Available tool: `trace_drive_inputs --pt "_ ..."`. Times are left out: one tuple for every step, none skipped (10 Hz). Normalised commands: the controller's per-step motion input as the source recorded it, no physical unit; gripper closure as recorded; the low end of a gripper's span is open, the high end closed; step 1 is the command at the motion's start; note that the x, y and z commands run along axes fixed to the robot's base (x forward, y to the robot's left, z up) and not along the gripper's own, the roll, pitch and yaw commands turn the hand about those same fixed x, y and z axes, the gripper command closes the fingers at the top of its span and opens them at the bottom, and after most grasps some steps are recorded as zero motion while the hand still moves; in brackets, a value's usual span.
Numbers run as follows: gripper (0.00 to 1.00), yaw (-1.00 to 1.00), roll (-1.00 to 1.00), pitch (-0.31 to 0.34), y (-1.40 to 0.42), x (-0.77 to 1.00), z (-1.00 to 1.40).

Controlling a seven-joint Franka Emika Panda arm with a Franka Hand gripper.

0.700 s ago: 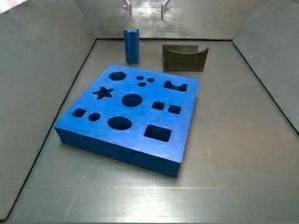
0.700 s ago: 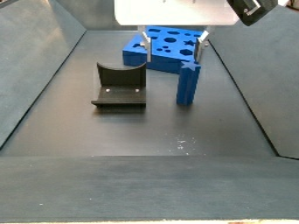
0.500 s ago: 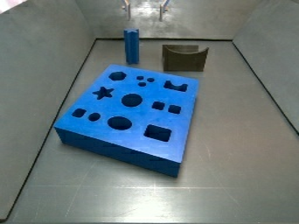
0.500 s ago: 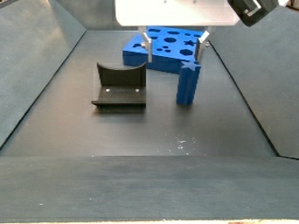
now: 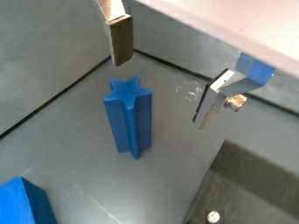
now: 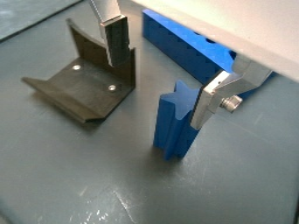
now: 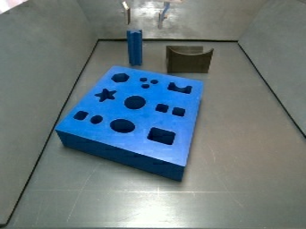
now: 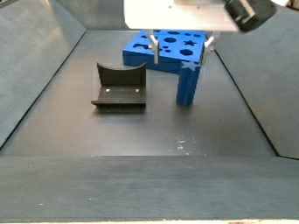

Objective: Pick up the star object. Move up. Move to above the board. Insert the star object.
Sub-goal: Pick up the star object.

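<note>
**Gripper wide above the standing star**

The gripper (image 5: 166, 80) hangs spread wide over the star (image 5: 129, 115), fingers (image 6: 117, 44) clear of it. The star stands upright on the floor in a side view (image 7: 135, 46), at the board's (image 7: 129, 112) 12 o'clock, with the fixture (image 7: 189, 59) at its 3.

Grey floor (image 7: 227, 179), sloped grey walls (image 7: 48, 36); claw (image 5: 163, 83) overhead.

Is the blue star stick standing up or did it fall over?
Standing up. The star object stands on its end on the floor, star face on top, beside the board. The open claw is above it, fingers not touching it.
</note>
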Motion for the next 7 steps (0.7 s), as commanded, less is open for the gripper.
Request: trace_drive_inputs --pt "0.00 0.00 0.00 0.000 -0.03 0.00 0.00" --pt "0.00 -0.19 0.00 0.103 -0.28 -0.22 -0.55" --pt "0.00 -0.20 -0.02 0.111 -0.32 -0.33 -0.73" --pt "0.00 0.00 -0.28 0.000 -0.10 -0.25 -0.38" --pt "0.00 0.00 0.00 0.000 -0.02 0.00 -0.08" --pt "0.00 0.00 -0.21 0.000 -0.03 -0.22 -0.92" --pt "0.00 0.00 -0.10 0.000 -0.12 0.00 -0.75"
